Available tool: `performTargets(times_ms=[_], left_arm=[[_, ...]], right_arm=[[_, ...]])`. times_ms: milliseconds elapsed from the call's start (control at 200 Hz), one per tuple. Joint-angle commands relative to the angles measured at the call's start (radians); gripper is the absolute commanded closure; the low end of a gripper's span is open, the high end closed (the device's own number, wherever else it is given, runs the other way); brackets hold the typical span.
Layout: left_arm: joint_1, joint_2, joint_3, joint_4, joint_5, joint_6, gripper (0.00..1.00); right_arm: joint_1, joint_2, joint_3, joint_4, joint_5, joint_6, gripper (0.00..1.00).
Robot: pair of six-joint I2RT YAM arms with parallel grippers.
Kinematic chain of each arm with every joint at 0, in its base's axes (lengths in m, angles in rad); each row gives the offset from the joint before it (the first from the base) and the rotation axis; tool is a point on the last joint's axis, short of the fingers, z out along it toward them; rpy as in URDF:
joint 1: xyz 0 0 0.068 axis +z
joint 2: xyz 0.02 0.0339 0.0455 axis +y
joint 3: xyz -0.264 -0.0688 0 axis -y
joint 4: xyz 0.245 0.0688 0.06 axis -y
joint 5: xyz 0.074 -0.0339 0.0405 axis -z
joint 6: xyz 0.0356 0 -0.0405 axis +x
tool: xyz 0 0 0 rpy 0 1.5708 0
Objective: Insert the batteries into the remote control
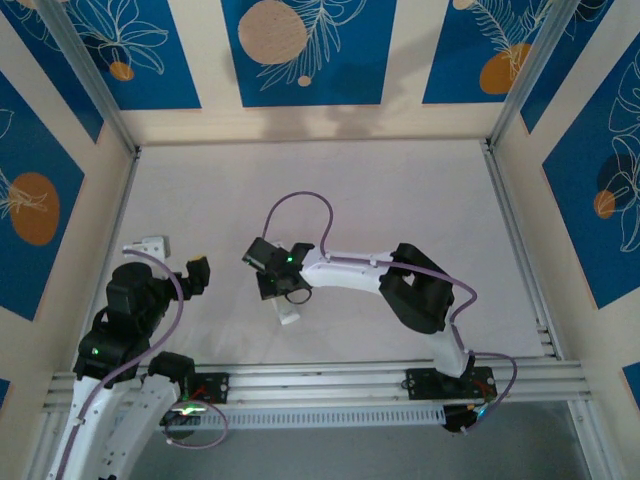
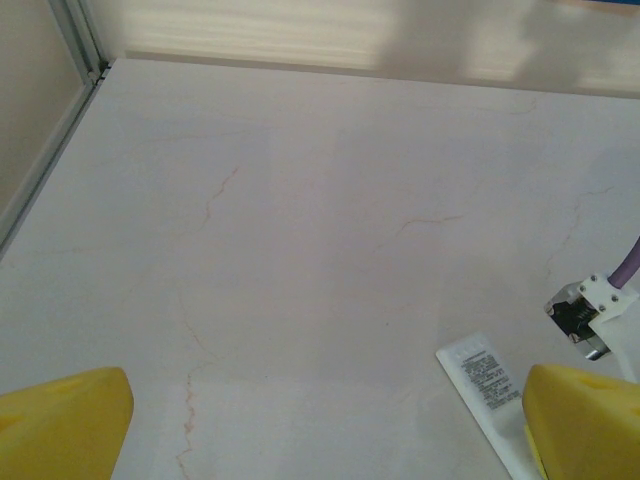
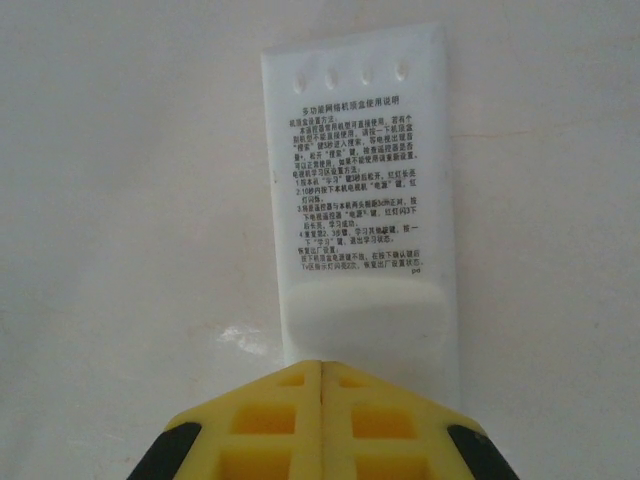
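Meeting along one seam with nothing between them, the fingers of the right gripper (image 3: 320, 370) stood closed at the near end of the remote control (image 3: 355, 190).

- Right gripper, overhead view (image 1: 284, 290): arm stretched across to table centre-left, tips down over the remote control (image 1: 290, 316). Contact with the casing could not be confirmed.
- Remote control: lay flat on the table (image 1: 400, 200), back face up, printed label (image 3: 355, 185) legible, with four small dimples at the far end. A raised pale panel (image 3: 365, 320) sat just ahead of the fingertips, probably the battery-bay cover. Whether cells lay beneath could not be told.
- Left gripper (image 2: 325, 405): spread wide, holding nothing, with the remote control (image 2: 485, 385) well below and off to its right. In the overhead view it (image 1: 197, 272) hung well left of the right gripper.
- Small white item (image 1: 148, 243): the camera mount on the left arm's wrist.

Risk, as judged: the remote was unbraced on a smooth top. A push on the panel from closed tips would likely slide or spin the whole bar instead of shifting the cover. An off-centre press could tip the near end. The open left gripper offered no backstop where it stood.
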Motion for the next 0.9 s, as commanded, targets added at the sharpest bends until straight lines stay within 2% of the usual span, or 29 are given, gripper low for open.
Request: performTargets(times_ms=[0, 515, 895], left_arm=[[0.015, -0.012, 0.002, 0.011, 0.008, 0.011, 0.00], [0.016, -0.013, 0.002, 0.012, 0.010, 0.011, 0.00], [0.016, -0.012, 0.000, 0.009, 0.013, 0.011, 0.00]], right_arm=[[0.007, -0.007, -0.026, 0.000, -0.003, 0.006, 1.00], [0.017, -0.035, -0.045, 0.004, 0.002, 0.011, 1.00], [0.006, -0.050, 0.035, -0.026, 0.032, -0.029, 1.00]])
